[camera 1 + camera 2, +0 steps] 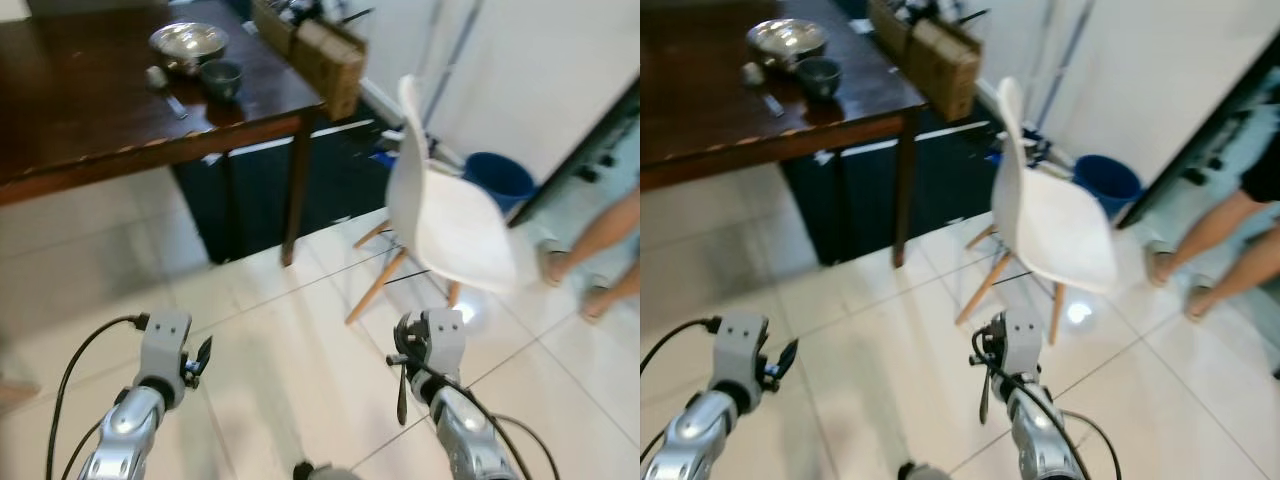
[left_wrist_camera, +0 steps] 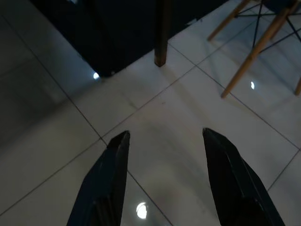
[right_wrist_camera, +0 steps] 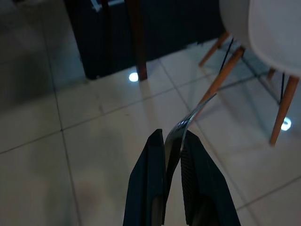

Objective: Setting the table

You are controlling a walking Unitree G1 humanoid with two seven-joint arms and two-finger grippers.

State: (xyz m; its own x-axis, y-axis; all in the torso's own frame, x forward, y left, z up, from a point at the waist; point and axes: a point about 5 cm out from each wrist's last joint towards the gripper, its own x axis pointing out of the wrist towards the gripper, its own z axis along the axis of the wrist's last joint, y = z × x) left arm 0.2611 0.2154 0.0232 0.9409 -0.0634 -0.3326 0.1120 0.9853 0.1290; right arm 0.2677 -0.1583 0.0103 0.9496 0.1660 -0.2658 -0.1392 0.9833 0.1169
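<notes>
A: What grips the fork (image 3: 188, 121)?
B: The right gripper (image 3: 171, 141), fingers clamped on its handle, over floor tiles (image 1: 300, 330).
A: And the left gripper (image 2: 164, 141)?
B: Fingers spread, empty. The table (image 1: 90, 110) with its bowl (image 1: 188, 42) stands well ahead of both.

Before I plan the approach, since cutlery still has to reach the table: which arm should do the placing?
Right. Its end effector is already shut on a metal utensil; the left end effector is open, holding nothing.
</notes>
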